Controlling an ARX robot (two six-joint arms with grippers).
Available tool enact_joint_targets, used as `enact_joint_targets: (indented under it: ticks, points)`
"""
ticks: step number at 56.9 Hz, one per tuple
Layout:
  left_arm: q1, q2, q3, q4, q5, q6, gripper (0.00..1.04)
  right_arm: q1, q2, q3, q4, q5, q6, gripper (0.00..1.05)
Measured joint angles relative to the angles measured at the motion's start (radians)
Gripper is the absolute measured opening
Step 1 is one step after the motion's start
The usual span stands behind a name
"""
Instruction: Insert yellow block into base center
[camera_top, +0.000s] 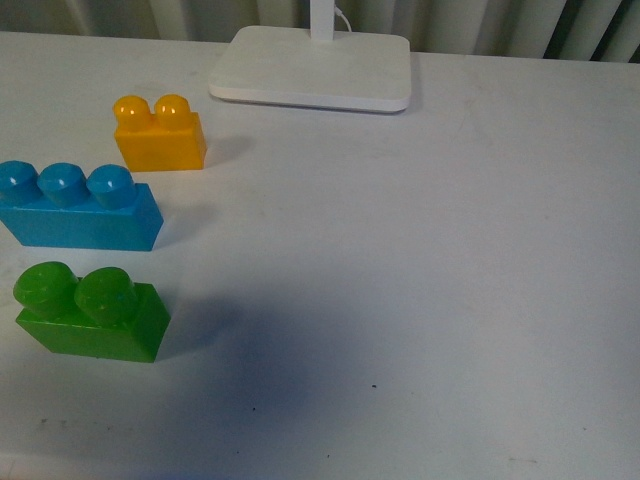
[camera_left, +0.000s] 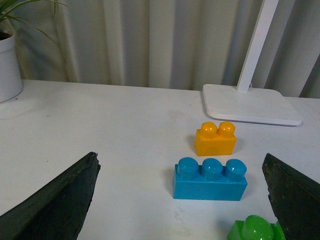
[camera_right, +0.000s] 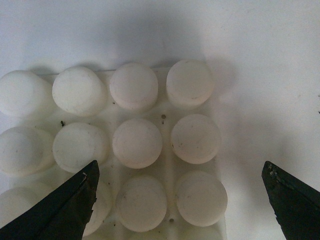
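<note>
left end effector (camera_left: 180, 157) wide, low, facing yellow block (camera_left: 215, 138) | right end effector (camera_right: 180, 164) wide, above base (camera_right: 164, 112)

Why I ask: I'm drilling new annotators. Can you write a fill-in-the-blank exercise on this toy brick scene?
1. The yellow block has ___ studs on top.
2. The ___ brick stands between it and the green brick.
3. The right end effector is open over the base, whose studs are ___ in colour.
Missing words: two; blue; white.
</note>
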Motion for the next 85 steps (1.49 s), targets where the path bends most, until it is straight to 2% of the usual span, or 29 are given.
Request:
enact_joint_targets:
  ticks: [6,17,26,37,53,85]
  points:
    - [0.0,0.0,0.0,0.0,0.0,0.0,0.98,-0.006,0.014,-0.003,0.02,0.028,-0.037,0.96]
    - [0.0,0.0,0.0,0.0,0.0,0.0,0.98,-0.004,0.031,-0.017,0.062,0.022,-0.041,0.96]
    - [0.0,0.0,0.0,0.0,0.0,0.0,0.98,0.015,0.026,-0.04,0.078,0.023,-0.008,0.96]
    - [0.0,0.0,0.0,0.0,0.0,0.0,0.98,0.084,-0.01,-0.104,0.096,0.04,0.087,0.96]
    - [0.0,0.0,0.0,0.0,0.0,0.0,0.98,0.3,-0.085,-0.23,0.137,0.065,0.274,0.96]
    - [0.0,0.0,0.0,0.0,0.0,0.0,0.98,0.834,-0.078,-0.204,0.123,0.33,0.687,0.96]
